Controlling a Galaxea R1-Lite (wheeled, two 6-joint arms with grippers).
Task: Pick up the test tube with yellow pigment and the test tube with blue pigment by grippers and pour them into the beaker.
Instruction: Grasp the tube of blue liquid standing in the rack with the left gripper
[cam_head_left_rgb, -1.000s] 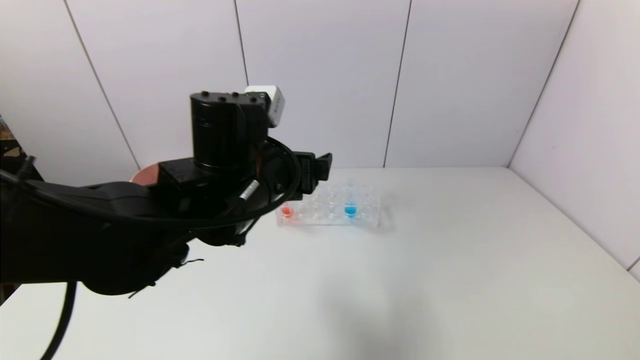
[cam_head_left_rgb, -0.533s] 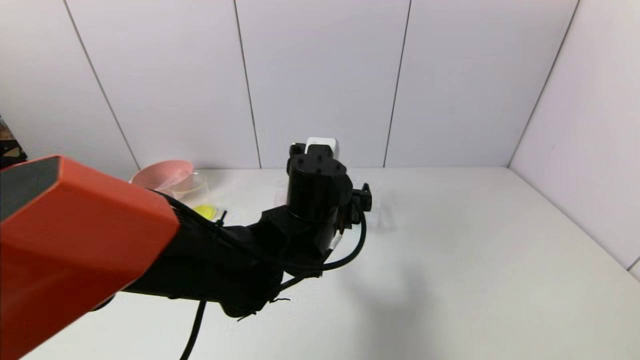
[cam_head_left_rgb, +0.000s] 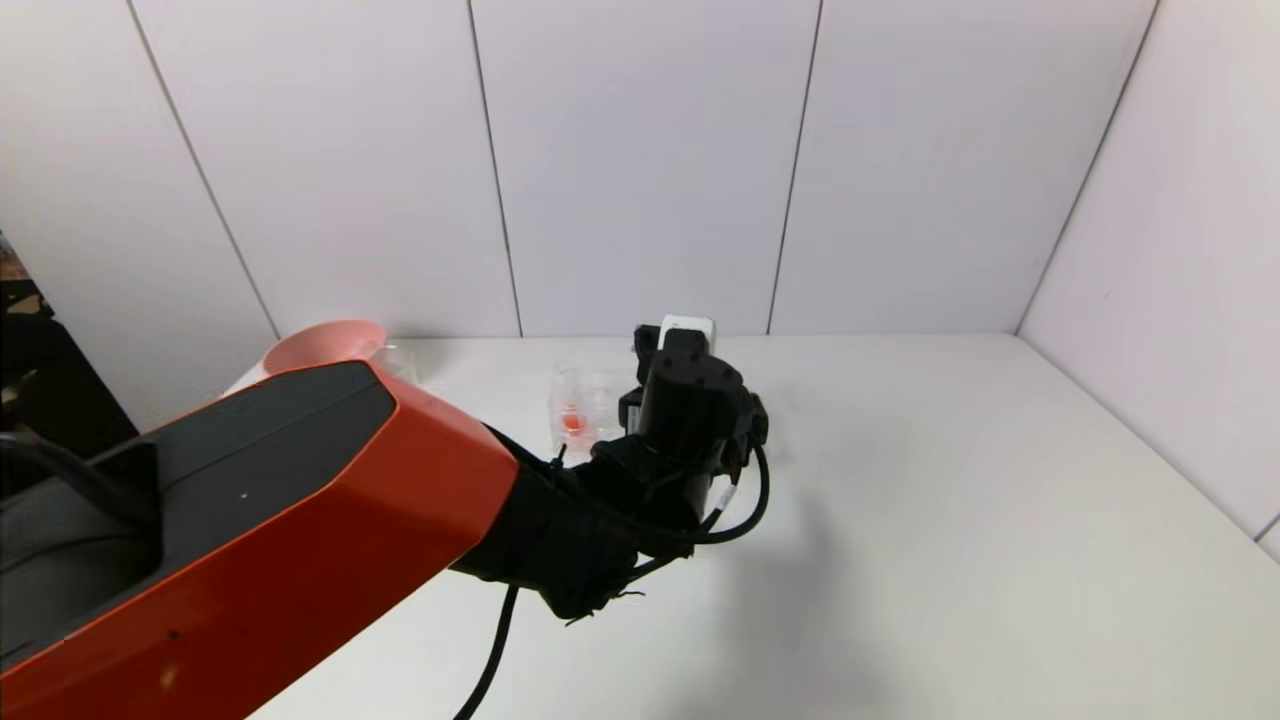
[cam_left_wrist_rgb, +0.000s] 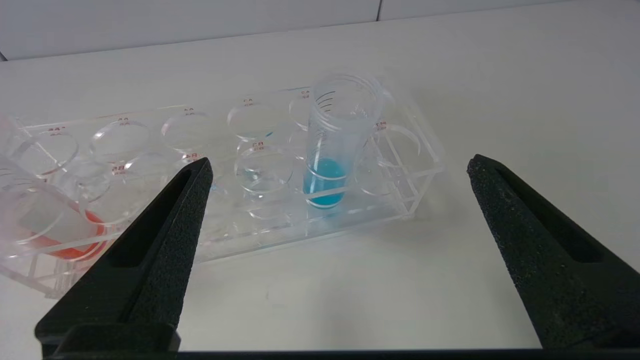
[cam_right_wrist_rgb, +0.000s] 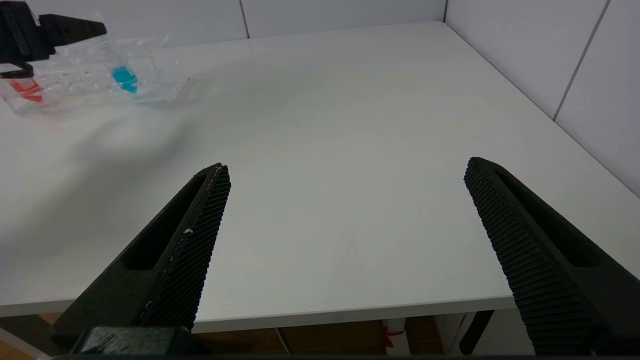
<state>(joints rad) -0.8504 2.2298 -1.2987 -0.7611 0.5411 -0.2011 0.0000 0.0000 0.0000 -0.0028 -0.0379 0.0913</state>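
1. The clear tube rack (cam_left_wrist_rgb: 225, 190) was the landmark here. It sat toward the back of the white table (cam_head_left_rgb: 950, 520), not far from the rear wall, with loads of bare tabletop on its right side and in front of it, all the way out to the side wall and the near edge.
2. The left gripper (cam_left_wrist_rgb: 340, 250) was reached out over the table and still moving just in front of the rack, fingers spread wide with nothing between them and touching nothing. The rack's right end sat in line with the gap between the fingers.
3. The test tube with blue pigment (cam_left_wrist_rgb: 332, 145) stood upright in a hole near the rack's right end, with a bit of blue liquid at its bottom, a little apart from both fingertips.
4. A tube with orange-red liquid (cam_left_wrist_rgb: 55, 220) was at the rack's left end, partly hidden behind the left finger.
5. Couldn't make out the yellow tube anywhere. From the head camera the orange arm covered most of the area left of the rack.
6. A pink bowl (cam_head_left_rgb: 325, 345) peeked out well to the left of the rack, by the back wall.
7. The right gripper (cam_right_wrist_rgb: 345, 250) hung near the table's front edge, well in front of and to the right of the rack, also spread wide and empty.
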